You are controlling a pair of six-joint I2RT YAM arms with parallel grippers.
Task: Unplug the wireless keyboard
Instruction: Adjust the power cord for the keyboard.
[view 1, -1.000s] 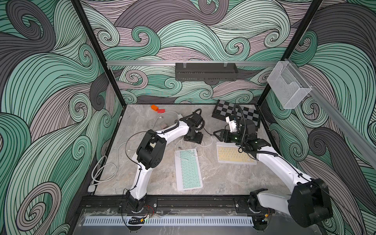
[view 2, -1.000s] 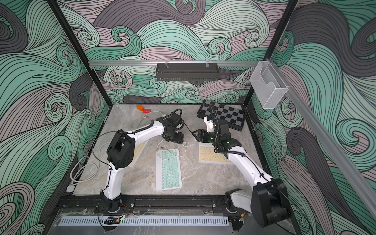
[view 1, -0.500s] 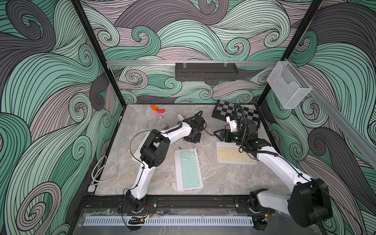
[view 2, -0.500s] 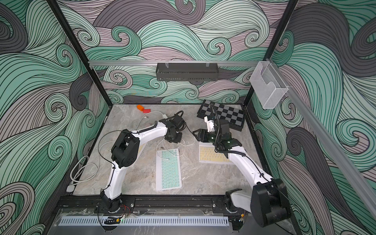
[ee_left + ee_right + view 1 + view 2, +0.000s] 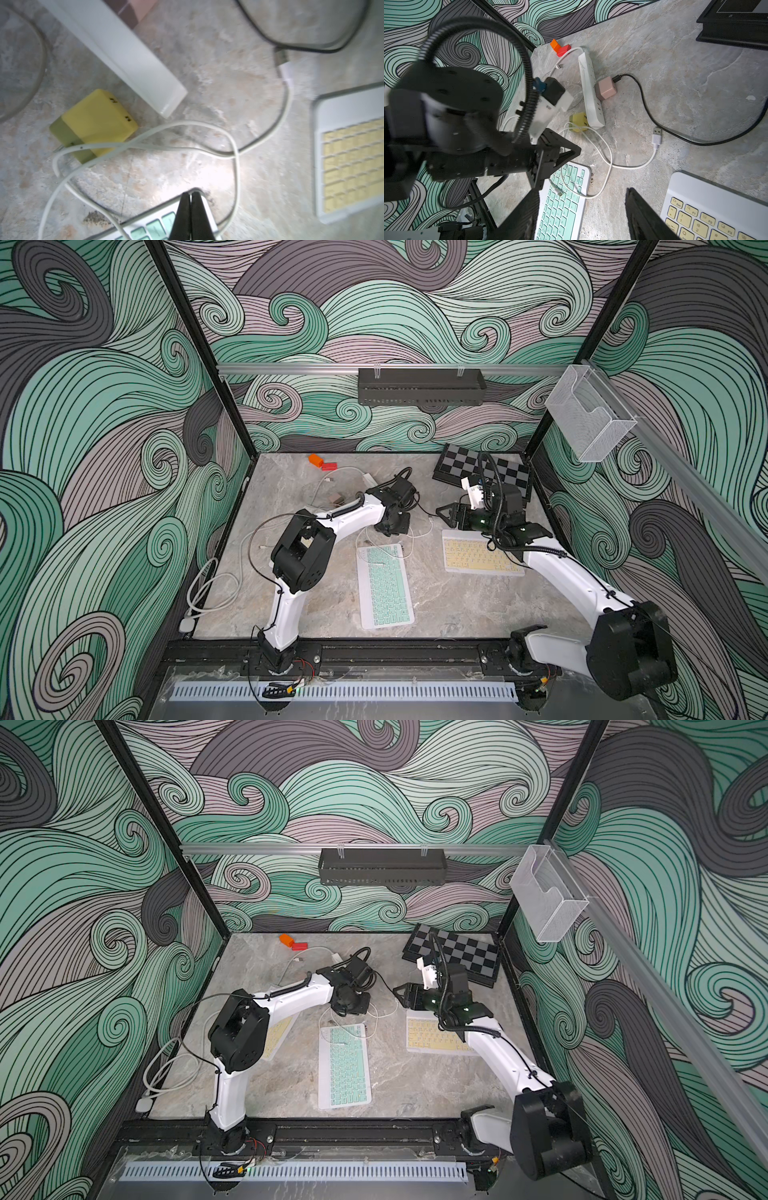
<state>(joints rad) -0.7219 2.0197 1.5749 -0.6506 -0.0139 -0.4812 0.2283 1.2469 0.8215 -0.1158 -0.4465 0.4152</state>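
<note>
Hanging above the green keyboard (image 5: pixel 155 227) in the middle of the table (image 5: pixel 457 605), the left gripper (image 5: pixel 190 195) is pinched shut; the right gripper (image 5: pixel 581 192) stands open.

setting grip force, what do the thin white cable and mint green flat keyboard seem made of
Thin white cable: likely soft rubbery plastic sheath, smooth; it lies in loose loops. Mint green flat keyboard: probably hard plastic, matte keys; its white frame keeps crisp edges.
</note>
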